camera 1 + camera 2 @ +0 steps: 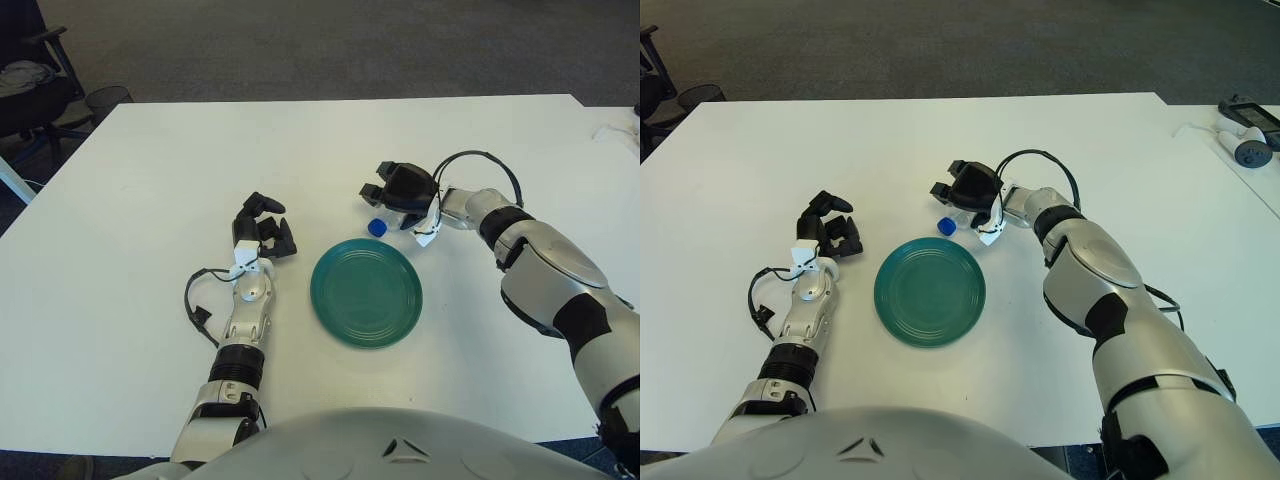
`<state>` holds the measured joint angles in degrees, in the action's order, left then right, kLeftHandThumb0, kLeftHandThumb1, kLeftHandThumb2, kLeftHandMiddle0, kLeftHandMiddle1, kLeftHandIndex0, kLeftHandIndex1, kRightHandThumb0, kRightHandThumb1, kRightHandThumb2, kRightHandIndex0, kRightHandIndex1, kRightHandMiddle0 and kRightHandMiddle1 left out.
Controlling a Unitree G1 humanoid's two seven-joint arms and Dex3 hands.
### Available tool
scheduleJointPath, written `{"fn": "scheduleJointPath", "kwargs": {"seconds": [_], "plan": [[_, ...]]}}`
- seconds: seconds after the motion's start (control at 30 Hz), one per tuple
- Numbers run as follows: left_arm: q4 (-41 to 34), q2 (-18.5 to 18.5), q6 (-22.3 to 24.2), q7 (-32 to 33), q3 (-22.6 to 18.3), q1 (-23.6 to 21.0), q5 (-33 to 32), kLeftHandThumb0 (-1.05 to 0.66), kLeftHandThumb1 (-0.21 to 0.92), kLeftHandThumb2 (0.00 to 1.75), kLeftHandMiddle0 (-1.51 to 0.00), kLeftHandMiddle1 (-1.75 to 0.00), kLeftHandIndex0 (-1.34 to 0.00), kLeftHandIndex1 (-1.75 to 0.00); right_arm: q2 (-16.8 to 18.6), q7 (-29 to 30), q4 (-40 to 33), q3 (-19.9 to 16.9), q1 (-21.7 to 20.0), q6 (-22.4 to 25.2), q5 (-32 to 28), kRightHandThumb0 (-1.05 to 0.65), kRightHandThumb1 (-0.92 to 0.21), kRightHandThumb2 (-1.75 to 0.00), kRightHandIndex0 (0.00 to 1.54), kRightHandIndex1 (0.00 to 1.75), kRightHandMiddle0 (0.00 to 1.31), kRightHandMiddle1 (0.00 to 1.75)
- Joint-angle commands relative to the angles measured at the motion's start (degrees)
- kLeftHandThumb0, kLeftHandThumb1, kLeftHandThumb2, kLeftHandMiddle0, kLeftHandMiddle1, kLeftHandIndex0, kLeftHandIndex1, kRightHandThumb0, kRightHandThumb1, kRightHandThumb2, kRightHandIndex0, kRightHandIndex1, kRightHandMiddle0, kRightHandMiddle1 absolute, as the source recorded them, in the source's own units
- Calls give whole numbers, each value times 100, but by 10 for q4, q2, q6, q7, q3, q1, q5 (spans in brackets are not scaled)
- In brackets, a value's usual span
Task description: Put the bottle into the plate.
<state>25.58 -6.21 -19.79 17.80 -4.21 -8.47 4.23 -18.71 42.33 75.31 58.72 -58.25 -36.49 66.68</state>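
While my right hand (400, 188) fingers clamp the bottle (385, 221) at the plate's (366, 292) twelve o'clock, my left hand (262, 232) sits curled at nine o'clock.

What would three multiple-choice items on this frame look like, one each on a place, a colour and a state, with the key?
1. Where does the small clear plastic bottle with the blue cap lie?
A. On the round teal plate
B. On the white table just beyond the plate's far rim
C. At the table's left edge

2. What colour is the round plate?
A. Teal
B. Red
C. Yellow

3. What is the right hand doing?
A. Hanging off the table
B. Lying flat inside the plate
C. Curled over the bottle, at the bottle's body

Key: 1 B, the blue cap shows on the white table just past the plate's rim. 2 A, the plate is plainly teal green. 3 C, the dark fingers arch over the bottle, cap poking out toward the plate. The left hand shows left of the plate, holding nothing.
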Motion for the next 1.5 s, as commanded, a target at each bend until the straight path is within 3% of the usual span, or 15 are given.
{"fn": "scheduleJointPath", "kwargs": {"seconds": [0.0, 0.4, 0.6, 0.73, 0.9, 0.97, 1.1, 1.23, 1.33, 1.47], "plan": [[14, 2, 12, -1, -1, 6, -1, -62, 2, 168, -131, -175, -87, -175, -4, -14, 1, -8, 25, -13, -11, -52, -18, -148, 118, 175, 72, 175], [11, 5, 12, -17, -4, 6, -12, -62, 2, 169, -132, -175, -87, -175, -27, -12, -18, -35, 29, -40, -41, -54, -14, -153, 124, 175, 75, 175], [14, 6, 11, -15, -5, 6, -12, -62, 2, 169, -132, -175, -87, -175, -41, 34, -45, -51, 1, -34, -36, -56, -11, -157, 126, 175, 78, 175], [13, 6, 15, -14, -4, 5, -10, -62, 2, 168, -132, -175, -87, -175, -55, 91, -76, -81, -36, -35, -46, -55, -12, -156, 128, 175, 77, 175], [13, 7, 13, -13, -4, 3, -9, -61, 2, 168, -132, -175, -86, -175, -69, 112, -115, -123, -37, -57, -69, -56, -11, -156, 128, 175, 78, 175], [14, 7, 13, -13, -4, 3, -9, -61, 2, 168, -132, -175, -86, -175, -75, 101, -133, -144, -29, -73, -90, -56, -11, -156, 128, 175, 78, 175], [14, 8, 16, -15, -4, 2, -10, -62, 2, 168, -132, -175, -86, -175, -105, 11, -242, -204, 17, -118, -173, -55, -12, -156, 125, 175, 77, 175], [14, 9, 18, -17, -5, 0, -12, -62, 2, 168, -132, -175, -87, -175, -113, -60, -325, -241, 57, -116, -221, -55, -13, -154, 124, 175, 76, 175], [14, 8, 18, -20, -5, 0, -14, -62, 2, 168, -132, -175, -87, -175, -118, -146, -426, -275, 104, -115, -297, -52, -18, -148, 122, 175, 72, 175], [15, 8, 16, -21, -6, -1, -15, -62, 2, 169, -131, -175, -87, -175, -118, -221, -496, -304, 142, -116, -373, -50, -23, -141, 120, 175, 67, 175]]}}
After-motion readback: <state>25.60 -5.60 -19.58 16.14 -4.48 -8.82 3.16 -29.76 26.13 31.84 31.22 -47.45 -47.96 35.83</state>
